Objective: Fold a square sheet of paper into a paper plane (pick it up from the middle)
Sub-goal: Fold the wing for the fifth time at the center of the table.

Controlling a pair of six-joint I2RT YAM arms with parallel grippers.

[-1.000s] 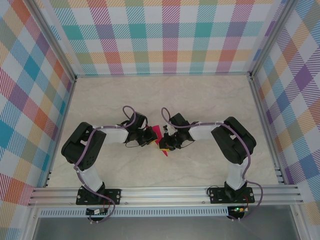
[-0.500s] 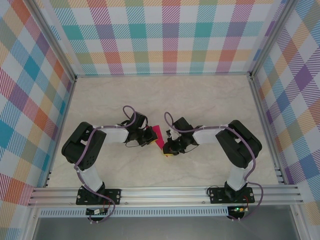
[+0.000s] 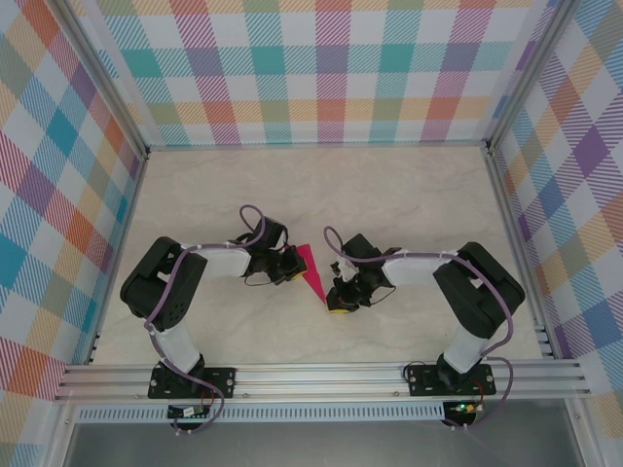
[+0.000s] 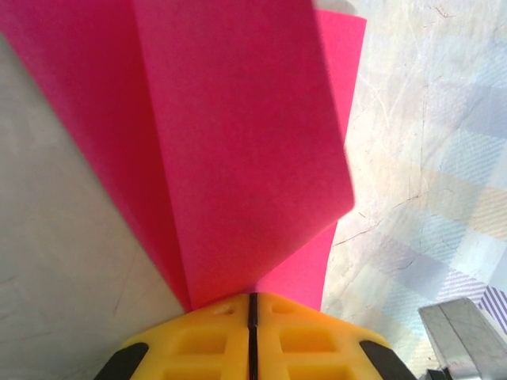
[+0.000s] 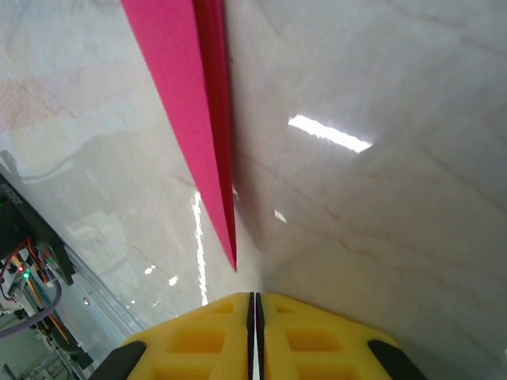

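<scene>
Surroundings: pastel plaid walls (image 3: pixel 331 68) close the cell on three sides, and an aluminium rail (image 3: pixel 321 375) runs across the near edge.
Bench: cream, marbled and glossy (image 3: pixel 409 195); in the right wrist view a bright strip of light reflects off it.
Paper plane: magenta-pink (image 3: pixel 313 270), near the middle of the bench between the two hands. From above it is a narrow dart with its broad end toward the far wall and its point toward the near rail.
Plane, left wrist view: its folded layers (image 4: pixel 238 142) fan out from the fingertips, a lighter flap on top, a darker layer to the left and another edge showing behind on the right.
Plane, right wrist view: it is seen almost edge-on (image 5: pixel 198 119), tapering to a sharp tip with a soft shadow beside it. Whether the tip touches the bench I cannot tell.
Left hand: clenched on the paper plane (image 3: pixel 297 269). Its yellow fingertips (image 4: pixel 198 340) meet along a thin dark line, and the paper comes out right at that seam (image 4: pixel 252 305).
Right hand: clenched with nothing between its fingertips (image 5: pixel 255 305). The plane's tip ends just ahead of them, apart. From above this hand (image 3: pixel 333 302) sits low, just beside the pointed end.
Arms: both reach in from their bases at the rail, elbows bent outward, with purple cables (image 3: pixel 255 219) looped along them.
</scene>
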